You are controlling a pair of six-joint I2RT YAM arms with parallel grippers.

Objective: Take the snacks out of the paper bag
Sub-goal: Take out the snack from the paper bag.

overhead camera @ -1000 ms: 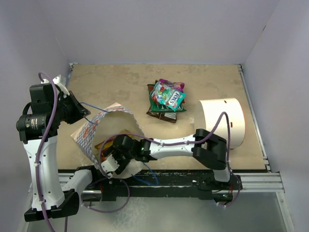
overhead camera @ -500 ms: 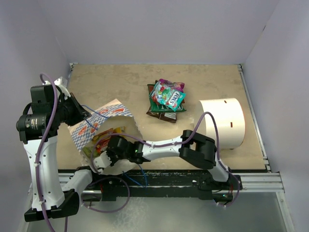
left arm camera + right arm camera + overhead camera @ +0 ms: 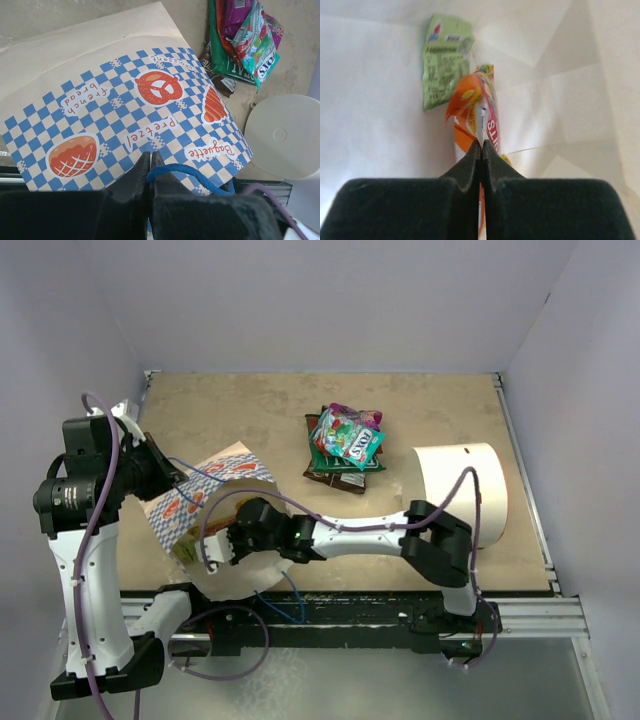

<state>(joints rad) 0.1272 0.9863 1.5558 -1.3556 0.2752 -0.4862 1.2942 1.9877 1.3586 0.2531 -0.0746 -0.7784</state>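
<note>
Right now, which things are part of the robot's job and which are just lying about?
In the job: paper bag, blue string handle pinched by left gripper, orange packet pinched by right gripper, light green packet inside, pile of snacks already out.
Lying about: white cylinder.

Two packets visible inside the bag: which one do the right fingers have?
The orange packet: the right fingers are shut on its near edge. The pale green packet lies farther in against the paper bag wall, untouched.
</note>
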